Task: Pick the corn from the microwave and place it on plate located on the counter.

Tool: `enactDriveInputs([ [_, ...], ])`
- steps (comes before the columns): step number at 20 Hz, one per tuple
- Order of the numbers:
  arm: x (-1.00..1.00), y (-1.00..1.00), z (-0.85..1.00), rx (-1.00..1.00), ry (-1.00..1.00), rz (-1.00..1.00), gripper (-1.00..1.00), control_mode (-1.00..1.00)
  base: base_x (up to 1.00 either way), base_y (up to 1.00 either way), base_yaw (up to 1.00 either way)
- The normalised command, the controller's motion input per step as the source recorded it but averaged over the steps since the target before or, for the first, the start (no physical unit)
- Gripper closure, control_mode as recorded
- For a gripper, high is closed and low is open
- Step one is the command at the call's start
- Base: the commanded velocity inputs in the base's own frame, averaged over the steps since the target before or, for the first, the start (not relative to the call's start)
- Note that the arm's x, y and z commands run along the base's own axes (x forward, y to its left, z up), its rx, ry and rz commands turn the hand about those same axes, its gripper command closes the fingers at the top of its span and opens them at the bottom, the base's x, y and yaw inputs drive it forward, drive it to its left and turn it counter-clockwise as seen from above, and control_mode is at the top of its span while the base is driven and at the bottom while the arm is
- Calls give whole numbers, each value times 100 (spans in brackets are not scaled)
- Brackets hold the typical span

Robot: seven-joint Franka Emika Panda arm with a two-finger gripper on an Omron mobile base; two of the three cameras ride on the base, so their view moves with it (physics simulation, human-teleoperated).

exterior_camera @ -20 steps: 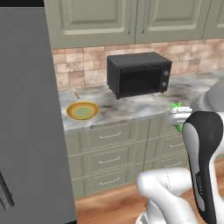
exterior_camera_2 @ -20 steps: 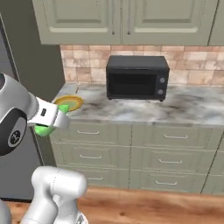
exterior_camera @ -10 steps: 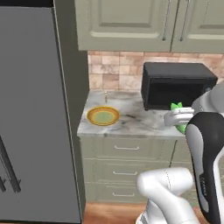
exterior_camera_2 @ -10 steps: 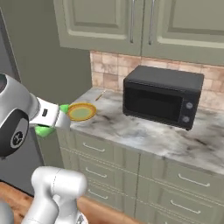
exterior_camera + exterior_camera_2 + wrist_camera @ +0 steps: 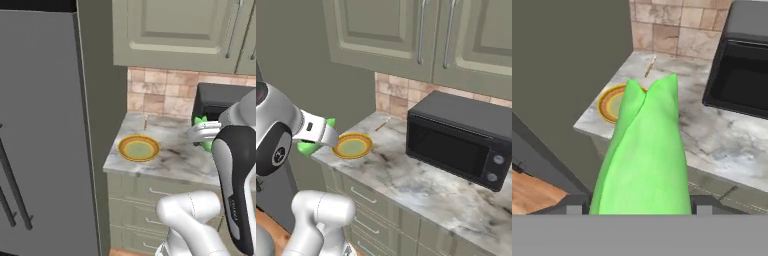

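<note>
The bright green corn (image 5: 644, 155) is held in my gripper (image 5: 641, 204), which is shut on it; its leafy tips point toward the counter. From the left base view the corn (image 5: 201, 121) and gripper (image 5: 202, 133) hang above the counter's front, right of the plate (image 5: 139, 148). The orange-rimmed plate (image 5: 352, 146) with its pale green centre lies on the marbled counter (image 5: 421, 185) near its left end, just beyond the gripper (image 5: 323, 135) and corn (image 5: 308, 147). In the hand view the plate (image 5: 609, 105) is partly hidden behind the corn. The built-in microwave is out of view.
A small black box appliance (image 5: 461, 137) stands on the counter to the right of the plate, against the tiled wall. A tall grey fridge (image 5: 45, 135) borders the counter's left end. Sage green cabinets (image 5: 421, 30) hang overhead, with drawers (image 5: 368, 200) below.
The whole picture has shifted: the base has turned left, so the plate and counter end now sit nearer and more central. The corn stays in the shut gripper.
</note>
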Motion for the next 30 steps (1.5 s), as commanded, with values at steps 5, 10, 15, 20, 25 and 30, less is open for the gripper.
enactDriveInputs([
  [5, 0, 0, 0, 0, 0, 0, 100, 100, 33, 39, 6],
  [10, 0, 0, 0, 0, 0, 0, 100, 100, 49, 1, 6],
  [15, 66, -5, -13, 0, 13, 8, 100, -100, 9, 0, 2],
  [20, 98, 0, -54, 0, 26, 10, 100, -100, 0, 0, 0],
  [25, 83, 0, -100, -6, 9, 12, 100, -100, 0, 0, 0],
  [30, 76, 0, -81, -1, 0, 9, 100, -100, 0, 0, 0],
])
